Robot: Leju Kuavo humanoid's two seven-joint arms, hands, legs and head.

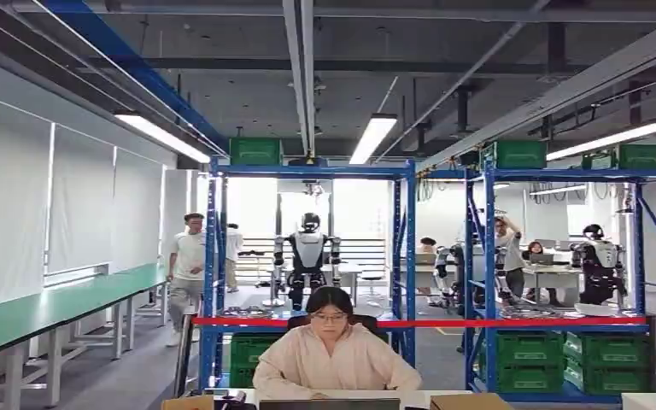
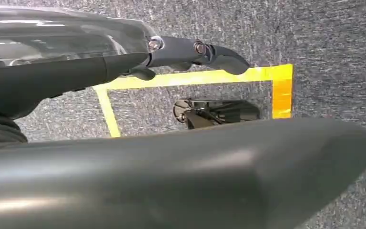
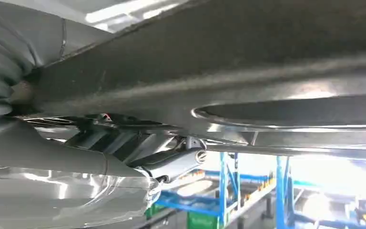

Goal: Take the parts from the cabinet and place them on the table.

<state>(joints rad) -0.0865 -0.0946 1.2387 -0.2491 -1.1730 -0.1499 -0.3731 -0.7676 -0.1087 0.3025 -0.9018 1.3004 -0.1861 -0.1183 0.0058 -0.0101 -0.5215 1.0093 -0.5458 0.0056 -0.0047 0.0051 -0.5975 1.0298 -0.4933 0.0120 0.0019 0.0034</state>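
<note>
The right hand [image 3: 138,157] presses its fingers up under a shiny metal part [image 3: 267,95] whose long axis runs along the arm; the left hand [image 2: 186,52] hangs above carpet, its grip unclear.

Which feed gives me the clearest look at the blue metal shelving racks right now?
The head view: the blue metal shelving racks stand whole ahead, with green plastic crates on their shelves. The right wrist view catches a bit of blue rack past the right hand. The left wrist view faces grey carpet.
</note>
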